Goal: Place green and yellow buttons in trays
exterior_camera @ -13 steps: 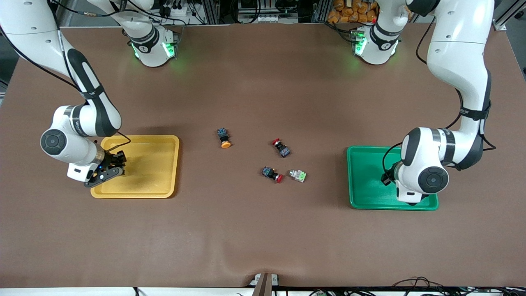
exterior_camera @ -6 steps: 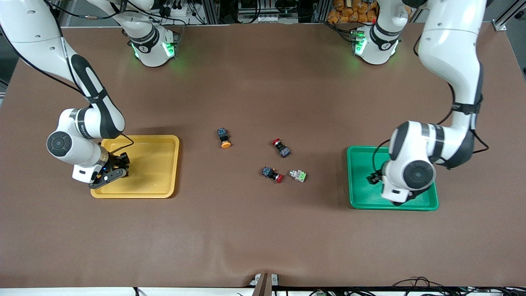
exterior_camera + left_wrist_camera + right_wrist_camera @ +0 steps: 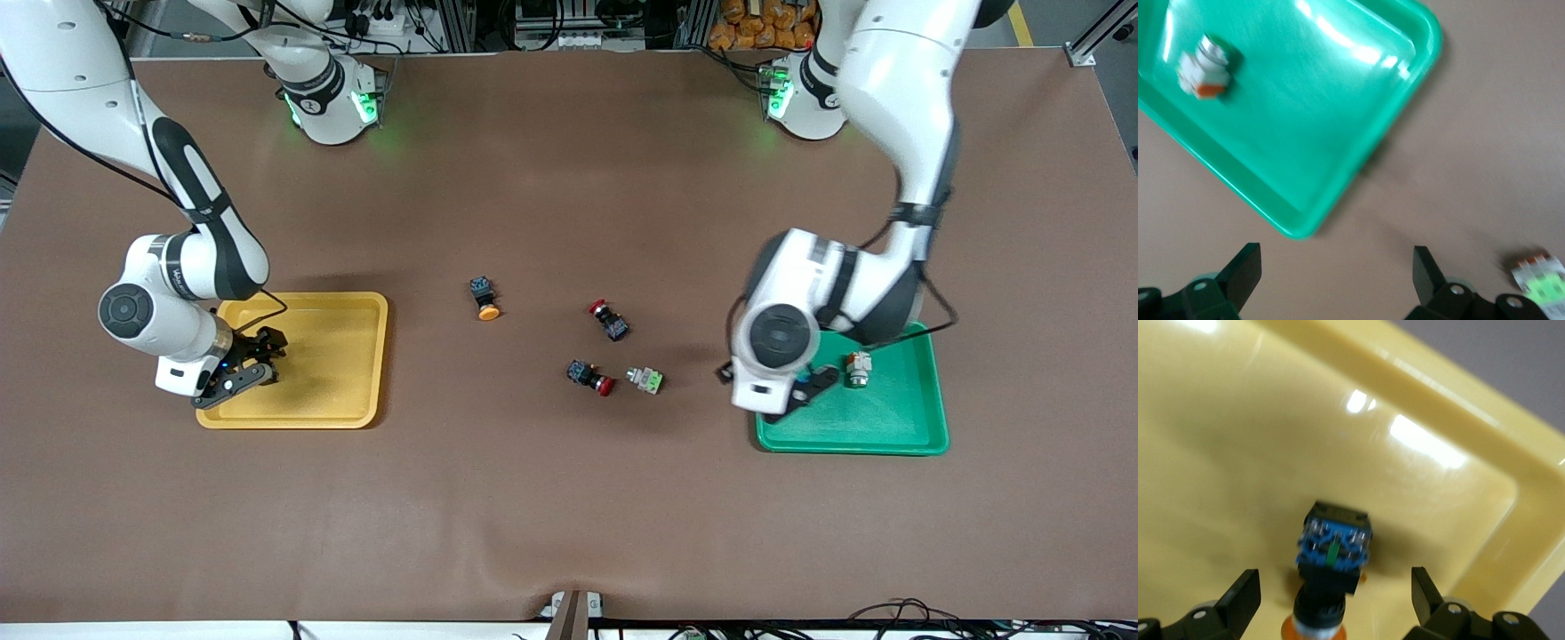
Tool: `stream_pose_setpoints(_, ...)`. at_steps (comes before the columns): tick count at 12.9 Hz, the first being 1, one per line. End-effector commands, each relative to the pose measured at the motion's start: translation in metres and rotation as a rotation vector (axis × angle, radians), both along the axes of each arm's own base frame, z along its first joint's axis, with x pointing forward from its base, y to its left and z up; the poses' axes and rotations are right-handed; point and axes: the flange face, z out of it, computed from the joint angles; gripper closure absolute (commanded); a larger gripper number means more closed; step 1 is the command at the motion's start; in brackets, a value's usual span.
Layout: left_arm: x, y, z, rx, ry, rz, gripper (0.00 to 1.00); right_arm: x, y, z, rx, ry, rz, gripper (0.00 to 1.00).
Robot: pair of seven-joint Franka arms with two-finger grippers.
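Since the frame 1 second ago, the left arm has swung from over the shallow green plastic tray (image 3: 898, 427) toward the table's middle, uncovering a pale grey-white push-button switch with an orange-red face (image 3: 858, 368) that now lies in that tray, near the rim farther from the front camera. The left gripper (image 3: 805, 391) hangs over the tray's rim on the side toward the table's middle, its fingers (image 3: 1241, 273) spread wide and empty. The right arm has barely shifted; the right gripper (image 3: 244, 360) sits low in the shallow yellow plastic tray (image 3: 356, 356), at the tray's end toward the right arm's end of the table. Its fingers (image 3: 1238, 597) now stand apart, and a black-bodied switch with an orange-yellow cap (image 3: 1331, 577) lies loose between them on the tray floor, close to a corner.

On the brown table mat (image 3: 569, 516) 4 switches lie unmoved: a black one with an orange-yellow cap (image 3: 484, 299), 2 black ones with red caps (image 3: 609, 320) (image 3: 590, 375), and a grey-white one with a green face (image 3: 645, 380) just beside the nearer red one. Wide bare mat surrounds them and separates them from both trays.

No legible writing shows.
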Motion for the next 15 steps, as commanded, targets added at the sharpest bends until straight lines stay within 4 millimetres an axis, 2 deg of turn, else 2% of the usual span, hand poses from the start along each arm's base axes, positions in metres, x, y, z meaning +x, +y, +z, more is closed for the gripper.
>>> stream_pose_setpoints(1,0.004,-0.029,-0.008,-0.019,-0.025,0.058,0.0,-0.004,0.005,0.047,0.017,0.058,-0.012,0.0)
stream_pose_setpoints(2,0.004,-0.043,-0.011,-0.035,-0.055,0.099,0.0,-0.004,0.015,0.057,0.037,0.083,-0.027,0.0)
stream_pose_setpoints(4,0.003,-0.07,-0.019,-0.065,-0.148,0.207,0.0,-0.001,0.037,0.065,0.047,0.108,-0.067,0.0)
stream_pose_setpoints(7,0.003,-0.091,-0.038,-0.094,-0.255,0.457,0.0,-0.002,0.093,0.077,0.012,0.105,-0.158,0.0)
stream_pose_setpoints(9,0.01,-0.09,-0.046,-0.117,-0.289,0.66,0.0,-0.009,0.147,0.074,0.057,0.13,-0.222,0.0)
stream_pose_setpoints(10,0.01,-0.092,-0.049,-0.131,-0.299,0.707,0.0,-0.014,0.174,0.072,0.073,0.136,-0.251,0.0)
stream_pose_setpoints(11,0.008,-0.095,-0.057,-0.131,-0.296,0.714,0.0,-0.019,0.197,0.071,0.07,0.14,-0.284,0.0)
stream_pose_setpoints(13,-0.001,-0.103,-0.072,-0.115,-0.283,0.699,0.0,-0.034,0.258,0.07,0.057,0.121,-0.342,0.0)
stream_pose_setpoints(15,-0.005,-0.107,-0.086,-0.105,-0.276,0.688,0.0,-0.05,0.306,0.068,0.047,0.099,-0.39,0.0)
